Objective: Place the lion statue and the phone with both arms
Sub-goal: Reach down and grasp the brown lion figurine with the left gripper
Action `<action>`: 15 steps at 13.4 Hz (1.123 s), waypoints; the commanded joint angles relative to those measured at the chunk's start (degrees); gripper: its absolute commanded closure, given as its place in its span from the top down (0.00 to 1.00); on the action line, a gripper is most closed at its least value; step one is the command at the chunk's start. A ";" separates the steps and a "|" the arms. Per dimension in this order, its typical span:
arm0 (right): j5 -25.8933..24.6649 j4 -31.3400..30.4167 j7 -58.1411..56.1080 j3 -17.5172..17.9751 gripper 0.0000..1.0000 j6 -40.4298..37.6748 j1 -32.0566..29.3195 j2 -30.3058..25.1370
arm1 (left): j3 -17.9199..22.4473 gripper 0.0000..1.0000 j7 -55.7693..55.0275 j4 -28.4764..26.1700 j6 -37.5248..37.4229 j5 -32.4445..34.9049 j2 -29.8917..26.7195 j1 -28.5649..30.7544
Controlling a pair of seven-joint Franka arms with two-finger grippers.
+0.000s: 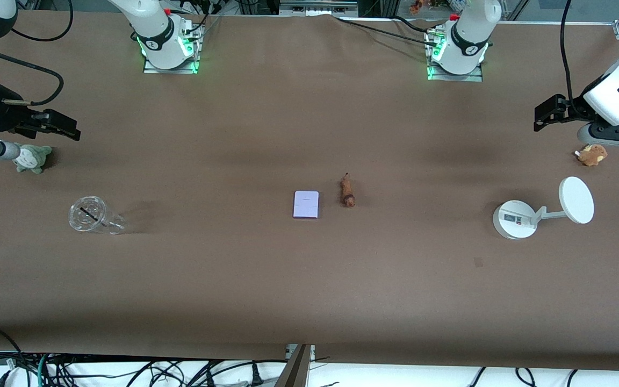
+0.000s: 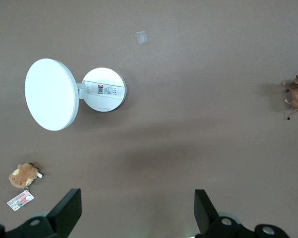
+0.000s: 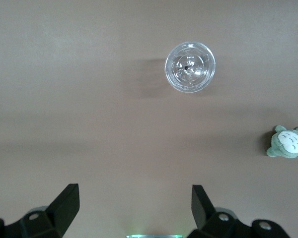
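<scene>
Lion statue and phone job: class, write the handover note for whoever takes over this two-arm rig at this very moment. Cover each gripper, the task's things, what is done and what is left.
Left gripper: open, empty, up over the left arm's end of the table, near the brown plush toy and white stand.
Right gripper: open, empty, up over the right arm's end, near the green plush and clear cup.
Lion statue and phone: lying apart, side by side mid-table, the phone slightly nearer the front camera; neither is touched.
Done: no grasp made.
Left: both things remain to be picked up and placed, one per arm.
</scene>
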 commanded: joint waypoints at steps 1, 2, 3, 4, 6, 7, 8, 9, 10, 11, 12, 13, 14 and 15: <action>-0.68 1.40 -0.83 0.35 1.00 -0.65 -0.23 0.40 | 0.01 1.00 0.64 1.75 -0.54 -0.90 0.82 0.01; -1.03 1.40 -0.83 0.35 1.00 -0.74 -0.23 0.40 | 0.01 1.00 0.64 1.75 -0.54 -0.90 0.91 0.01; -1.29 1.40 -0.83 0.35 1.00 -1.35 -0.23 0.31 | 0.01 1.00 0.64 1.75 -0.54 -0.90 0.83 0.01; -1.47 1.58 -0.83 0.35 1.00 -2.31 -0.23 0.31 | 0.01 1.00 0.64 1.75 -0.54 -0.90 0.91 0.01; -1.39 1.67 -0.83 0.17 1.00 -2.24 -0.32 -0.04 | 0.01 1.00 0.55 1.75 -0.54 -0.90 0.83 -0.08; -1.38 2.19 -0.75 0.17 1.00 -2.23 -0.32 0.05 | 0.01 1.00 0.55 1.75 -0.54 -0.90 0.91 0.01; -1.56 2.72 -0.75 0.26 1.00 -2.15 -0.23 0.40 | 0.01 1.00 0.55 1.75 -0.54 -0.90 0.91 0.01; -2.08 2.72 -0.75 0.35 1.00 -2.32 -0.23 0.84 | 0.01 1.00 0.46 1.67 -0.63 -0.90 0.83 0.01; -1.91 2.72 -0.40 0.35 1.00 -2.32 -0.14 0.84 | 0.01 1.00 0.55 1.66 -0.63 -0.99 0.91 -0.08; -2.00 2.72 -0.31 0.35 1.00 -2.32 -0.14 0.93 | -0.08 1.00 0.64 1.58 -0.97 -1.08 0.91 0.01; -2.00 2.72 -0.22 0.35 1.00 -2.32 -0.14 0.84 | -0.08 1.00 0.64 1.05 -1.24 -2.04 1.09 -0.08; -1.91 2.72 -0.39 0.35 1.00 -2.32 -0.14 0.93 | -0.43 1.00 0.20 0.88 -1.24 -4.05 1.87 -0.52; -1.91 2.72 -0.31 0.35 1.00 -2.32 -0.14 0.84 | -2.00 1.00 -1.89 1.13 -0.63 -4.85 3.71 -0.96; -1.91 2.72 -0.22 0.44 1.00 -2.32 -0.06 0.84 | -3.93 1.00 -5.65 1.49 0.24 -5.12 5.47 -1.39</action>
